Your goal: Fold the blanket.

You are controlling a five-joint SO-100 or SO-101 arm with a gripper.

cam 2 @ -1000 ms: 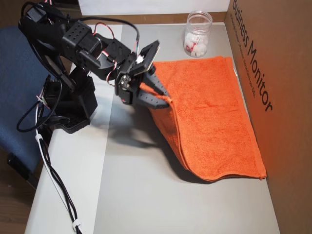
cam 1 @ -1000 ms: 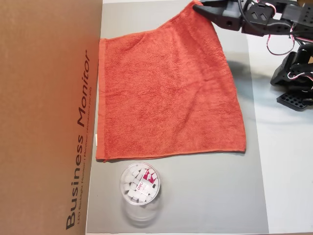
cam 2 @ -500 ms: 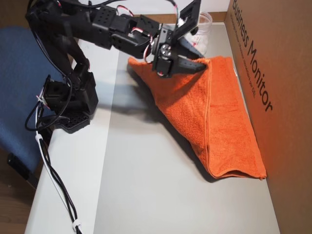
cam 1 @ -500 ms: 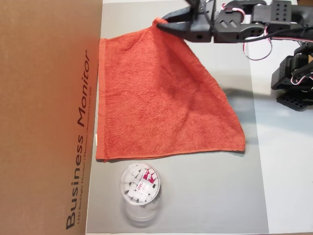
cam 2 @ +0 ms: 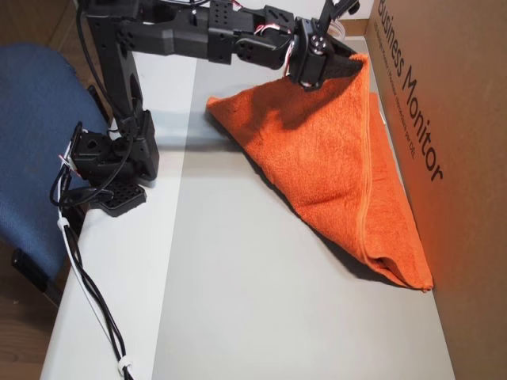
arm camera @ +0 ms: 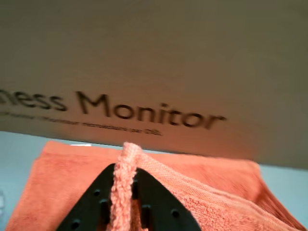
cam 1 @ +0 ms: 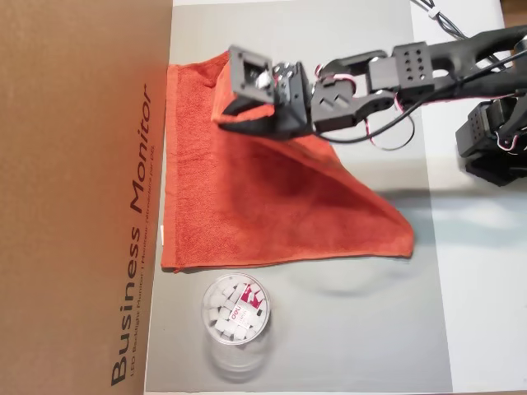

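The end effector (arm camera: 126, 192), upper centre overhead, pinches the blanket (cam 1: 247, 214) corner aloft, so the cloth can double over.

A white table (cam 2: 119, 317) carries a grey mat (cam 1: 354, 329). On the mat lie the orange blanket (cam 1: 247, 214) and a clear tub (cam 1: 235, 309); a brown cardboard box (cam 1: 74, 197) stands beside them.

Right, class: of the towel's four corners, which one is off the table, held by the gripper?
The corner pinched in the gripper, carried toward the cardboard box. The blanket's other three corners lie flat on the grey mat.
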